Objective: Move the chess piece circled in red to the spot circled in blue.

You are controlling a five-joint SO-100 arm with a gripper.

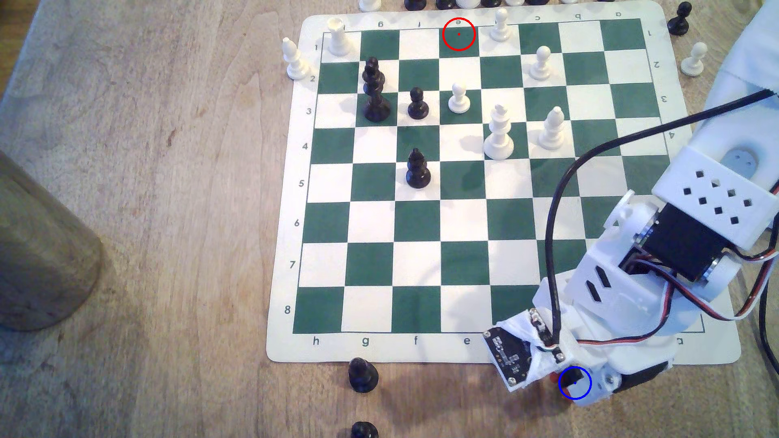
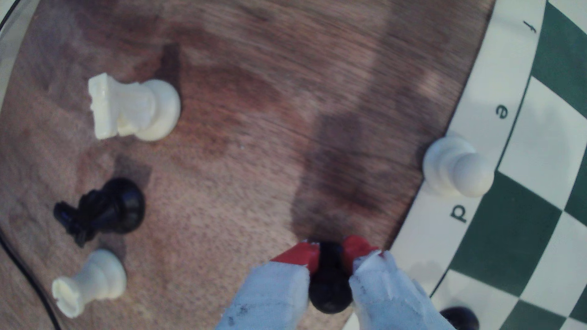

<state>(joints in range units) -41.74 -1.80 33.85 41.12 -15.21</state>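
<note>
Seen in the exterior view, the gripper (image 1: 567, 385) is lowered off the chessboard (image 1: 484, 181), just past its edge by file c, on bare table (image 1: 168, 210), and the blue ring (image 1: 575, 382) is drawn over its tip, with something dark glimpsed inside. In the wrist view, the black pawn (image 2: 330, 282) is clamped between the red-tipped fingers (image 2: 301, 255) above the wood, near the board's border beside the letter d, where a white pawn (image 2: 457, 166) stands.

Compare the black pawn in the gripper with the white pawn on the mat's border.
The black pawn is dark, the white pawn pale. The black pawn is clamped by the gripper over the table; the white pawn stands free on the mat border. Both have round heads.
</note>
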